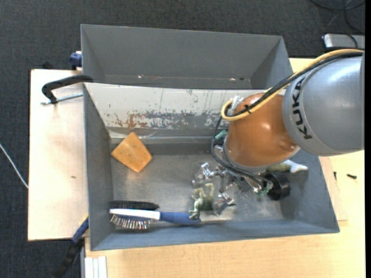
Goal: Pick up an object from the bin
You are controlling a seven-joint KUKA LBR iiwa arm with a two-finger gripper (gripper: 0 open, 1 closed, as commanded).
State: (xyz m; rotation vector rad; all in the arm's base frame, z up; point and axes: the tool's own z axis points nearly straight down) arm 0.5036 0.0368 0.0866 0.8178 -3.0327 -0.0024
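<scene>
Grey metal bin (97, 172) from the one camera above: its floor is sparsely stocked, so each thing lies on its own rather than in a heap, which I judge leaves me room to come straight down. My claw (217, 189) hangs low over the right half of the floor, under my orange wrist cover (255, 138), whose bulk hides much of what lies beneath; I cannot tell whether the claw is apart or together. Nearest to it is a small olive-green thing (199, 203) by the front wall, just at the claw's left side and next to the tip of the blue handle of a brush (145, 216); that is the likeliest pick, though I cannot see it gripped. The brush lies flat along the front wall, bristles toward the left corner. An orange wedge (132, 152), like a piece of sponge, rests well apart near the back left. On the claw's right, a small black thing (279, 189) and a white and green thing (294, 168) sit against the right wall.
</scene>
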